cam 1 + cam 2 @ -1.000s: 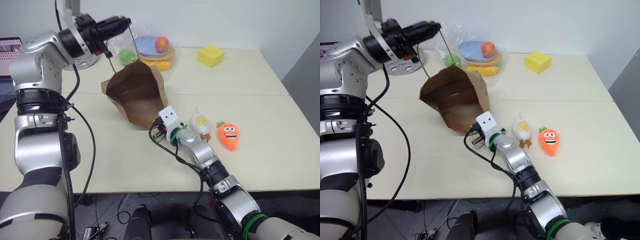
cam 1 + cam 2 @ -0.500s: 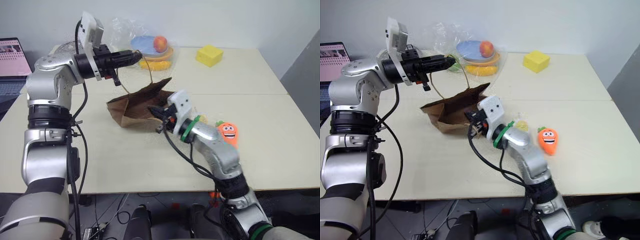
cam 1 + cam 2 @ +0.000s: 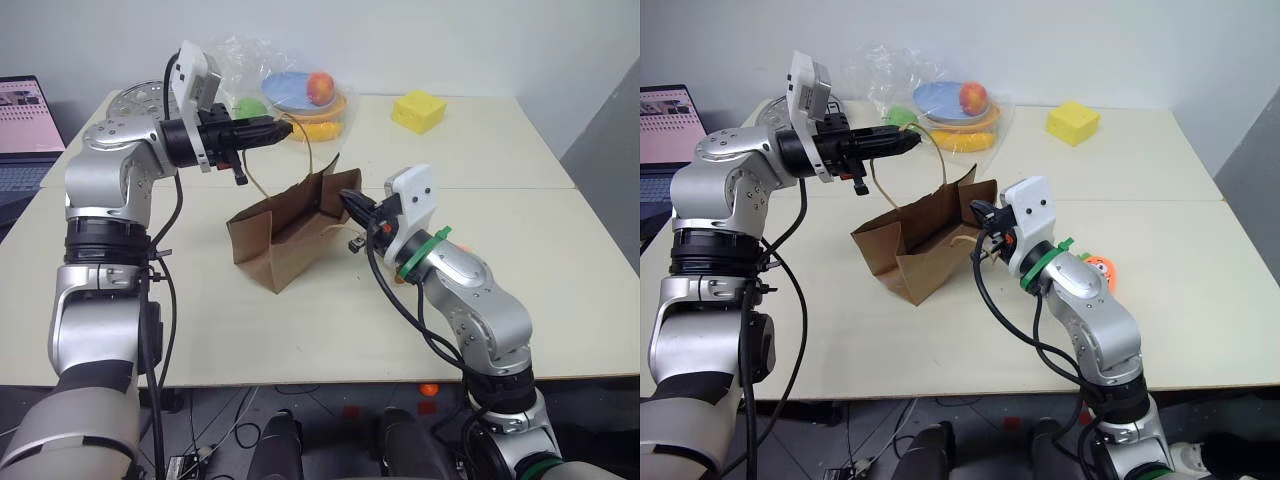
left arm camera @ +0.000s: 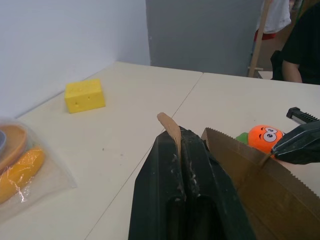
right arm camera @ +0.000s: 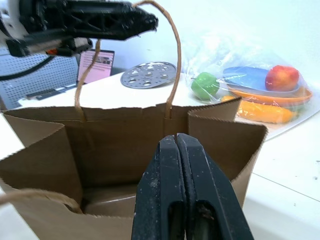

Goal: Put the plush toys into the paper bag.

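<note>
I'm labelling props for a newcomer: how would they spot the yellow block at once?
Start at the cream table and look to its far side, right of the clear plastic bag of fruit. The yellow block sits alone there: a small sponge-like cube, solid yellow, unwrapped, unlike the wrapped fruit.

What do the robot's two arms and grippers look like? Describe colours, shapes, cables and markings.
Both arms are rounded silver-grey shells with black joints and loose black cables. The left gripper and right gripper each have two black fingers and a white camera box; the right wrist wears a green band.
</note>
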### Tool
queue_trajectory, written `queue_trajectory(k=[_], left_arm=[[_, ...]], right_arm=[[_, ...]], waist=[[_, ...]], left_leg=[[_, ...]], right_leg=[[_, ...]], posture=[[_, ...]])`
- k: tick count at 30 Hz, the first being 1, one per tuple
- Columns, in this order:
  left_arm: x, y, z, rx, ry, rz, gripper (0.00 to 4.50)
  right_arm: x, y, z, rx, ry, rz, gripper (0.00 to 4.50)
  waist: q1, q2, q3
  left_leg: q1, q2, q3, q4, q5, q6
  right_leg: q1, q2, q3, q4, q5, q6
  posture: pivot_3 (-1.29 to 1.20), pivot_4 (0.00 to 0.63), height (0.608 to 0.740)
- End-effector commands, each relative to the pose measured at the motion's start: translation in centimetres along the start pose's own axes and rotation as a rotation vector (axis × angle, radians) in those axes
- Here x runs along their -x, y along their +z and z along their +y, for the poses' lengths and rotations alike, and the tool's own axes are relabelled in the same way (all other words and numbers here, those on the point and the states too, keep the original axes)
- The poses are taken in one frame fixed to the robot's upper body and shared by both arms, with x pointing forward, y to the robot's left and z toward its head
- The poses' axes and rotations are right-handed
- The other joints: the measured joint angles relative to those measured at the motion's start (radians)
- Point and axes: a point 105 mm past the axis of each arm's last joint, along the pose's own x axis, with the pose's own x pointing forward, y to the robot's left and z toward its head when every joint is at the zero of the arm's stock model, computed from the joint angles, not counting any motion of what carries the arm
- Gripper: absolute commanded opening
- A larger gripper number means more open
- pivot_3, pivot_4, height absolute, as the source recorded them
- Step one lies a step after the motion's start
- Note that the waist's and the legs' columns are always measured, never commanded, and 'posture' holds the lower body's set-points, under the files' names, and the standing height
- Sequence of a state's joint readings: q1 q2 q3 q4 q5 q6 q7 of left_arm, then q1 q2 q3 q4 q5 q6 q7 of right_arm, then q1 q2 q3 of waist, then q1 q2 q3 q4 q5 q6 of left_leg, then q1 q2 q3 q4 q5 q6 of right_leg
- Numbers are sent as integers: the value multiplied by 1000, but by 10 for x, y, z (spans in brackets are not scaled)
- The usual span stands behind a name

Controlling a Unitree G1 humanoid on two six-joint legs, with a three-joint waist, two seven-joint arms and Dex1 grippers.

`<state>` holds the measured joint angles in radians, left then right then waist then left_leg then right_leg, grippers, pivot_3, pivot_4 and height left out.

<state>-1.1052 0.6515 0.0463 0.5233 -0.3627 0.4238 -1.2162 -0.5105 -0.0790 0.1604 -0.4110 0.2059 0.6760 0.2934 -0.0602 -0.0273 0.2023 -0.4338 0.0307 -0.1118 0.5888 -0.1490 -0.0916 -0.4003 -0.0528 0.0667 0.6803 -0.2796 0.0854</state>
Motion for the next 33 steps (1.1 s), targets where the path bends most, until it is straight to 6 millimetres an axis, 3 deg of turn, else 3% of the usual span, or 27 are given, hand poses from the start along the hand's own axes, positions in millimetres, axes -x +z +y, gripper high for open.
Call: queue_trajectory(k=[1,4,6,10,12,16,20,26,30,33], left_arm=[[-1,20,-3,-77,-16,-23,0],[0,21,-4,-81,-20,-23,0],[1,21,-7,-82,-32,-22,0],[3,20,-9,-88,-37,-11,0],[4,20,-10,-85,-43,-8,0],[4,17,-13,-93,-56,10,0],[3,24,-12,-117,-62,0,0],[10,69,10,-121,36,-126,0],[10,82,12,-116,26,-157,0],[10,114,5,-126,-22,-230,0]], right_arm=[[-1,14,1,43,-7,-62,35],[-4,9,-3,100,-20,-41,35],[-7,5,-15,150,-93,-14,35],[-14,9,-36,202,-216,-16,35],[-18,12,-36,185,-207,-30,35],[-33,24,-1,94,30,-91,35],[-35,-12,28,148,242,112,35],[-25,-33,36,169,290,210,35],[-27,-31,35,171,278,195,35],[-39,-27,37,132,252,168,35]], waist=[[0,0,0],[0,0,0],[0,0,0],[0,0,0],[-1,0,0],[-4,0,0],[-6,0,0],[1,0,0],[-1,0,0],[-4,0,0]], left_leg=[[0,0,0,0,0,0],[0,0,0,0,0,0],[0,0,0,0,0,0],[0,0,0,0,0,0],[0,0,0,0,0,0],[0,0,0,0,0,0],[0,0,0,0,0,0],[-1,0,0,1,0,0],[-1,0,1,0,0,0],[-1,0,1,0,0,0]], right_leg=[[0,0,0,0,0,0],[0,0,0,0,0,0],[0,0,0,0,0,0],[0,0,0,0,0,0],[0,0,0,0,0,0],[-1,0,0,0,0,0],[-1,0,0,0,0,0],[-1,0,0,0,0,0],[-2,0,0,0,0,1],[-3,0,0,1,0,0]], posture=[[0,150,740],[0,150,740],[0,150,740],[0,150,740],[0,150,740],[0,150,740],[0,150,740],[0,150,740],[0,150,740],[0,150,740]])
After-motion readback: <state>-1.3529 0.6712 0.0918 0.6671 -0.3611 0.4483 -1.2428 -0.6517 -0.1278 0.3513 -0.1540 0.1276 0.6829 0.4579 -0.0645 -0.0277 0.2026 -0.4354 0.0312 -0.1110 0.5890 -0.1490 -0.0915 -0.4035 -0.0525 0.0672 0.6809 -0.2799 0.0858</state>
